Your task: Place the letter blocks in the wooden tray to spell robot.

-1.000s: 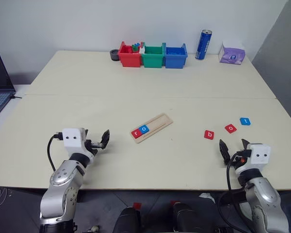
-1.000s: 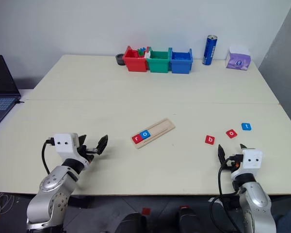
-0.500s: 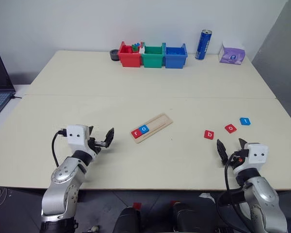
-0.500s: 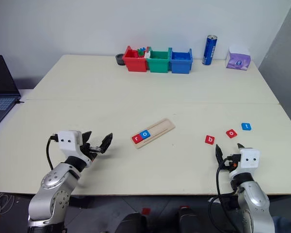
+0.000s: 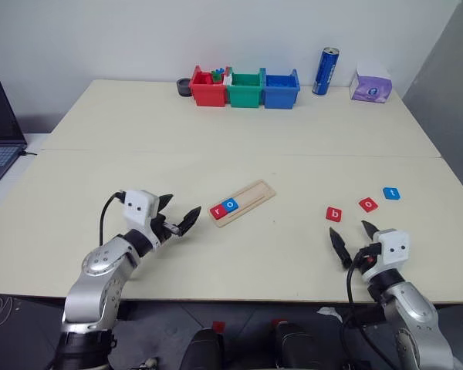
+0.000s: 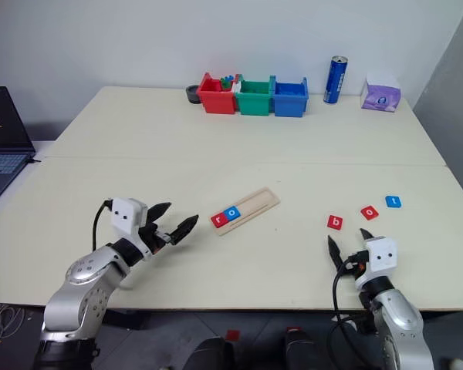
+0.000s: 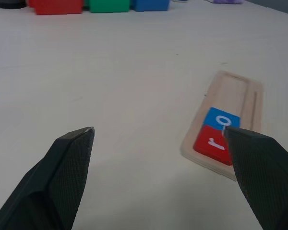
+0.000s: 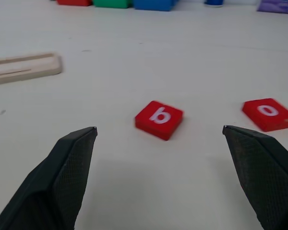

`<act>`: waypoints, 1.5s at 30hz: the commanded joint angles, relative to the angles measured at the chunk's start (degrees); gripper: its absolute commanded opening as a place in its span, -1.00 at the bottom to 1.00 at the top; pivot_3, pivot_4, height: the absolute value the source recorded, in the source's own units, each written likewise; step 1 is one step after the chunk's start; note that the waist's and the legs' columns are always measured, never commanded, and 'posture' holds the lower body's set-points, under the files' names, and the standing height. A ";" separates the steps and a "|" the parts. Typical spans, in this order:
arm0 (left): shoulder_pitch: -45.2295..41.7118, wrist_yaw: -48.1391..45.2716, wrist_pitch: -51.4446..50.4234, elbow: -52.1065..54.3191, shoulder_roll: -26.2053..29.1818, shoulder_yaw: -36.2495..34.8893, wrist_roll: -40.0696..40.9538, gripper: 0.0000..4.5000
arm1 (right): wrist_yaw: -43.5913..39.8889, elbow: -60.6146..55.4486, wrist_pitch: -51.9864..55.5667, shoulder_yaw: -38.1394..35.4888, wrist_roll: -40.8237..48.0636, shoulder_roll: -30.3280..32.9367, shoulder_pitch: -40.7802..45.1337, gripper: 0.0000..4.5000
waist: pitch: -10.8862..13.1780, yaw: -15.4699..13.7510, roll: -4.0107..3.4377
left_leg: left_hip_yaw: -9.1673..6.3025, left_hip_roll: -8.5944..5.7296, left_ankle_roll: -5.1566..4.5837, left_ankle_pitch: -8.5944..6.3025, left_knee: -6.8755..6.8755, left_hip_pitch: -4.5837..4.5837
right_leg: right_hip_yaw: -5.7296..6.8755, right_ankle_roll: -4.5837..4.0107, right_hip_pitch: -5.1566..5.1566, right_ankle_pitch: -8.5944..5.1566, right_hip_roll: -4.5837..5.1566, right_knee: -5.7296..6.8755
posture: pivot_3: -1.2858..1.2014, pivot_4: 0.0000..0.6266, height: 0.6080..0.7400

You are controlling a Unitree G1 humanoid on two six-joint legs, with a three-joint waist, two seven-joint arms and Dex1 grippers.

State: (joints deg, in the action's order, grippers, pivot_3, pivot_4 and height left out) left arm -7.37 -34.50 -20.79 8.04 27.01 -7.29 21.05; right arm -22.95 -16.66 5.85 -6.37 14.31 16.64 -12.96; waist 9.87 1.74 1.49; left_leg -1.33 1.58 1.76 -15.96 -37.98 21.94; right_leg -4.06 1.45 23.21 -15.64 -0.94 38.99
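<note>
While the table carries everything, the wooden tray lies angled at its middle, holding a red r block and blue o block at its near end. Both the left gripper and right gripper stand spread and empty. Red b block, red o block and blue t block lie loose beyond the right gripper.

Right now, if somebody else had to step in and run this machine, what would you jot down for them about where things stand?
Left pincer: open, empty, near the tray's filled end.
Right pincer: open, empty, just short of the red b.
Long pale wooden tray: red square r tile and blue o tile seated at its left end.
Loose on the table, right side: red b tile, red o tile, blue t tile.
Done: r, o. Left: b, o, t, in that order.
</note>
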 commanded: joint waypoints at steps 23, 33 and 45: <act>-17.41 -13.17 0.80 -15.27 1.95 15.76 -11.27 1.00 | -15.84 -20.57 16.40 8.70 9.81 17.12 -1.32 0.98 | 0.05 -0.04 0.11 | -0.07 -0.02 -0.01 0.00 -0.02 0.07 | 0.09 0.03 0.00 -0.01 -0.03 -0.02 | 0.03 -0.52 1.00; -18.88 -13.05 3.97 -23.51 1.45 16.05 -13.77 1.00 | -15.76 -22.17 19.45 8.04 13.19 17.48 3.42 0.98 | 0.02 -0.04 0.12 | -0.08 -0.03 -0.01 0.00 -0.07 0.04 | 0.11 0.03 -0.03 -0.01 -0.04 0.00 | 0.03 -0.52 1.00; -20.61 -14.71 6.54 -26.85 1.58 16.31 -14.81 1.00 | -15.39 -23.03 20.90 8.65 13.31 17.37 5.09 0.98 | -0.01 -0.05 0.14 | -0.08 -0.03 -0.01 0.00 -0.08 0.04 | 0.10 0.03 -0.04 0.00 -0.04 0.01 | 0.03 -0.52 1.00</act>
State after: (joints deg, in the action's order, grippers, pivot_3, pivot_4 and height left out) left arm -27.85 -48.78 -14.34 -17.85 27.93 8.49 7.68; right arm -38.49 -36.52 26.80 3.01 26.59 33.89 -8.38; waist 9.86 1.69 1.63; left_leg -1.40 1.55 1.75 -15.96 -38.06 21.98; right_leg -3.95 1.48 23.17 -15.65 -0.98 39.00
